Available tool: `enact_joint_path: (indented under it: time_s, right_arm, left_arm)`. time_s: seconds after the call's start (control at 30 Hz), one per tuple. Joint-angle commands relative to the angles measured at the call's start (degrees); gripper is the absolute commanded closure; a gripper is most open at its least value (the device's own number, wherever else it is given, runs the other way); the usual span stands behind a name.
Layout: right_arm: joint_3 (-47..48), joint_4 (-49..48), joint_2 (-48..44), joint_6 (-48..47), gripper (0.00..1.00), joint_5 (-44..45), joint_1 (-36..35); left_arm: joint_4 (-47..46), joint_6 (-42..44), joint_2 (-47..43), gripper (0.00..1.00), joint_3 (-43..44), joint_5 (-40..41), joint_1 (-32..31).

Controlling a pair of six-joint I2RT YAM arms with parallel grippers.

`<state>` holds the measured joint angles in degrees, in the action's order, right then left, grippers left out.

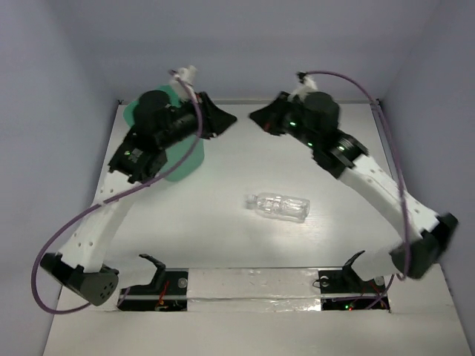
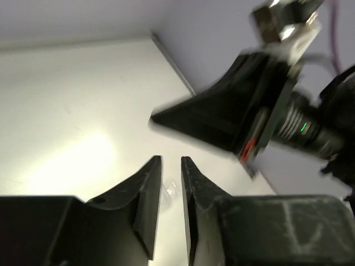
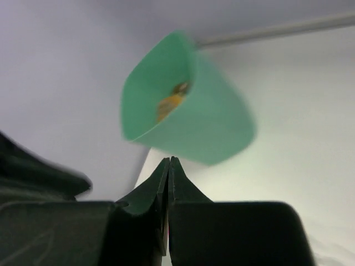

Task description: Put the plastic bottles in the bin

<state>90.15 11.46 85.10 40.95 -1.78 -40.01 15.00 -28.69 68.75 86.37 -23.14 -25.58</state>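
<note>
Overhead, one clear plastic bottle with a ribbed body (image 1: 278,207) lay on its side on the white table (image 1: 223,245), a little right of centre and well apart from both arms' tips. Its cap end pointed left.

Mint-green plastic bin with a rounded-square rim (image 3: 222,127): stood at the far left of the table, near the back wall. From above, most of it was hidden under the left arm's black wrist; only parts of the rim and wall showed. The right wrist camera looked into its mouth. Something orange (image 3: 169,102) sat inside, likely the orange bottles. It was blurred, and I could not count them.

Left gripper (image 2: 171,159): raised over the back of the table, just right of the bin, pointing toward the other arm. Fingers a narrow slit apart, nothing between them but the bright tabletop.

Right gripper (image 3: 168,162): also raised at the back, facing the left one, the two tips near each other but not touching. Its black fingers were pressed together along their length, holding nothing. It pointed toward the bin.

Purple cables (image 1: 67,230) looped from each wrist down toward the bases. Both wrist views were soft with blur.
</note>
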Motion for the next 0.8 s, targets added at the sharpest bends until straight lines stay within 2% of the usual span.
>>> enact_joint_path:
  time_s: [0.0, 0.03, 0.1, 0.17, 0.27, 0.3, 0.33, 0.37, 0.4, 0.43, 0.47, 0.53, 0.57, 0.63, 0.77]
  right_arm:
    - [-14.2, -2.4, -13.1, 0.9, 1.00, 9.1, 6.4]
    - [-20.5, -0.7, -20.2, 0.7, 1.00, 12.6, 7.9]
    - [-25.4, 5.7, -27.1, 0.6, 1.00, 15.7, 12.1]
    - [-30.1, 13.7, -36.3, 1.0, 1.00, 21.1, 14.9]
    - [-33.7, 20.6, -46.3, 0.6, 0.97, 24.7, 18.6]
    - [-34.3, 21.6, -48.3, 0.4, 0.95, 24.9, 18.7]
    - [-34.9, 22.4, -49.8, 0.4, 0.85, 25.2, 18.7]
    - [-35.6, 24.4, -51.2, 0.7, 0.78, 25.4, 18.7]
    - [-35.7, 25.6, -52.7, 1.1, 0.67, 26.2, 18.7]
    - [-36.0, 26.8, -53.4, 1.8, 0.45, 27.8, 18.7]
    - [-36.3, 28.1, -53.8, 2.0, 0.35, 28.4, 18.7]
    - [-37.3, 28.5, -55.2, 1.9, 0.21, 28.5, 18.7]
    - [-37.5, 28.8, -55.7, 1.8, 0.17, 28.1, 18.7]
    - [-37.9, 28.6, -56.6, 1.1, 0.12, 27.5, 18.7]
    - [-37.9, 28.5, -56.7, -0.3, 0.12, 26.7, 18.7]
  left_arm:
    - [-1.7, 6.8, 3.5, 0.88, -2.9, 2.9, -8.8]
    - [-1.8, 8.1, 4.4, 0.92, -4.2, 4.0, -10.6]
    - [-1.9, 11.7, 6.8, 1.00, -7.9, 7.8, -15.5]
    - [-1.8, 16.3, 8.6, 1.00, -10.5, 11.5, -20.5]
    - [-1.6, 20.6, 12.9, 1.00, -11.1, 13.5, -24.7]
    - [-1.6, 22.9, 15.2, 0.97, -10.9, 12.8, -26.3]
    - [-1.3, 23.9, 16.2, 0.88, -10.3, 12.0, -27.3]
    - [-1.3, 25.1, 17.3, 0.64, -9.4, 11.2, -28.2]
    - [-1.1, 27.3, 19.4, 0.52, -8.9, 11.0, -29.4]
    - [-0.7, 28.2, 20.5, 0.42, -7.8, 11.0, -29.4]
    - [-0.2, 28.4, 21.8, 0.31, -7.0, 10.9, -30.1]
    - [0.8, 31.2, 25.5, 0.26, -5.6, 10.0, -30.1]
    - [1.2, 31.9, 26.7, 0.23, -4.3, 9.3, -30.1]
    - [3.5, 33.3, 30.7, 0.22, -2.5, 8.9, -30.7]
    - [5.6, 35.7, 36.0, 0.18, 1.6, 9.3, -32.8]
